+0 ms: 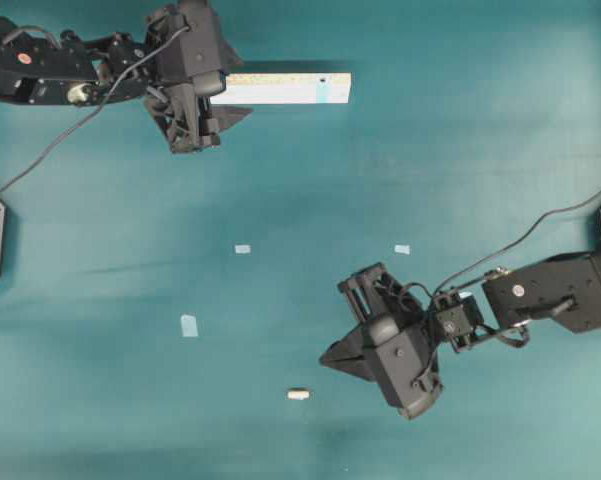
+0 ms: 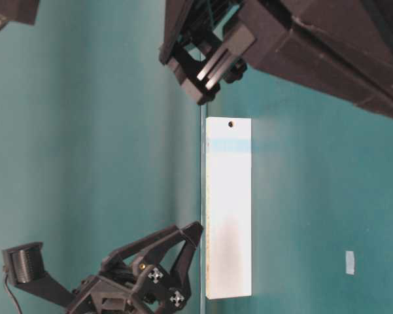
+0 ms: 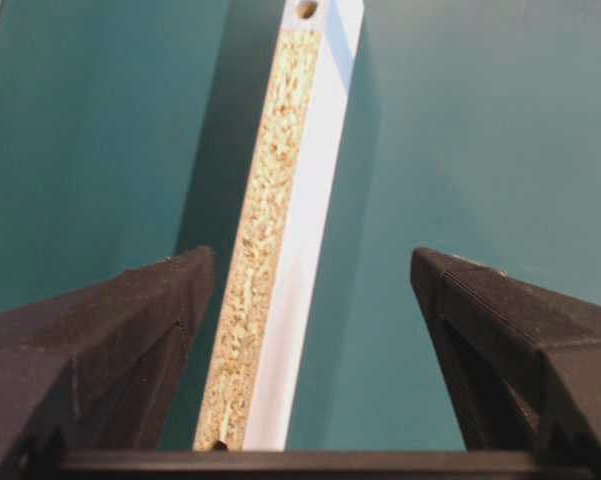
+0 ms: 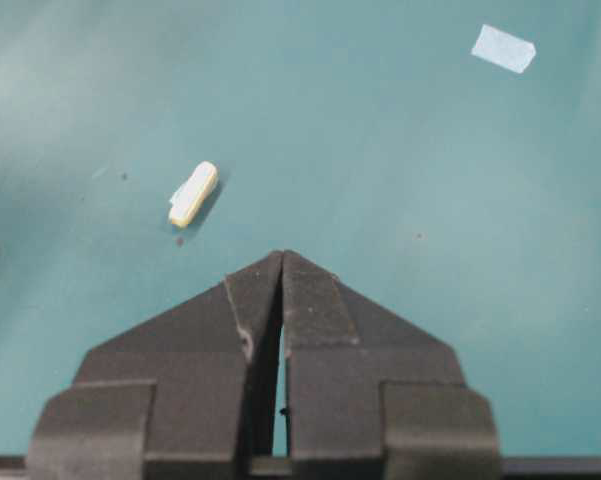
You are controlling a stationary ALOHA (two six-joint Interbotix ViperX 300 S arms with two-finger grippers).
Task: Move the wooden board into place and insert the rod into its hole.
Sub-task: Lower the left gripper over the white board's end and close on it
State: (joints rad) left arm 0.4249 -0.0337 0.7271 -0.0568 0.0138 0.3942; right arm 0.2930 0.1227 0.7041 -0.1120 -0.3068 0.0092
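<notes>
**Ana:** Overhead view first — where's the board (image 1: 285, 88)?

**Ben:** Along the top edge of the counter (image 1: 460, 200), lying lengthwise, with its light-blue mark near the right end. The left gripper (image 1: 195, 120) covers its left end. From the left wrist view the jaws stand wide, one on each side of the board's speckled edge, neither touching it that I can see.

**Ana:** So nothing is held?

**Ben:** Nothing. The right gripper (image 4: 282, 262) has its jaws pressed together, empty, hovering low over the counter. The rod (image 4: 193, 194) lies loose just ahead of its tip and to the left in the wrist view — near, not touching.

**Ana:** Which step would you say we're in?

**Ben:** I'd judge the first one: getting a hold on the board to shift it into place. It looks well apart from the tape squares (image 1: 189, 325) mid-counter.

**Ana:** And the next move?

**Ben:** Closing squarely across the board's narrow width, then sliding it without letting it tip. The right jaws would need to part before they can take the rod, and the hole (image 3: 306, 9) at the far end is small, so alignment will matter.
</notes>
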